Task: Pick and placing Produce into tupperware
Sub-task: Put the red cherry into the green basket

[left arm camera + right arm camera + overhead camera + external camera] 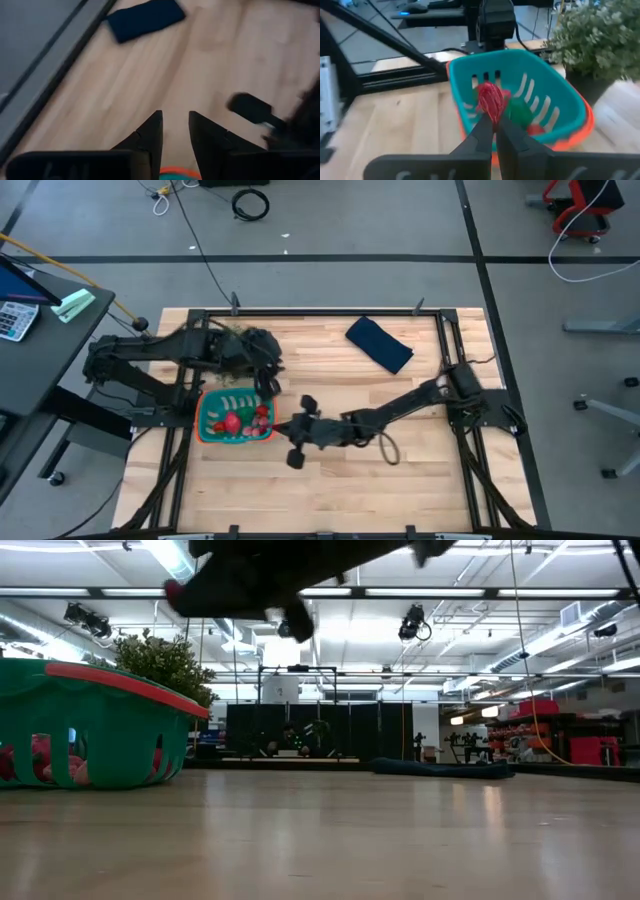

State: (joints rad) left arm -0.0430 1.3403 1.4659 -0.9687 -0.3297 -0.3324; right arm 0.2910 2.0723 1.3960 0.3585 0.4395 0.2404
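The teal tupperware point(212, 402) with its orange rim sits on the table's left half, and several red and pink produce pieces point(232, 421) lie inside it. In the right wrist view it point(560, 100) also holds a green piece point(520, 111). My right gripper point(281, 427) reaches in from the table's right to the container's right rim and is shut on a red produce piece point(490, 99). My left gripper point(268, 383) hovers open point(176, 127) by the container's far right corner, next to the bushy plant point(240, 340). My right gripper point(496, 125) pinches the red produce piece by its lower end point(492, 116) between the two fingertips. The rest of the piece sticks out beyond them. The fingers come from the table's right. The piece is lifted clear, at the container's right rim point(470, 131).
A dark blue folded cloth point(380, 344) lies toward the far edge, right of centre. The plant point(600, 35) stands just beyond the container's far side. Bare wood stretches across the near half and the right side. Metal frame rails point(450, 340) border the table.
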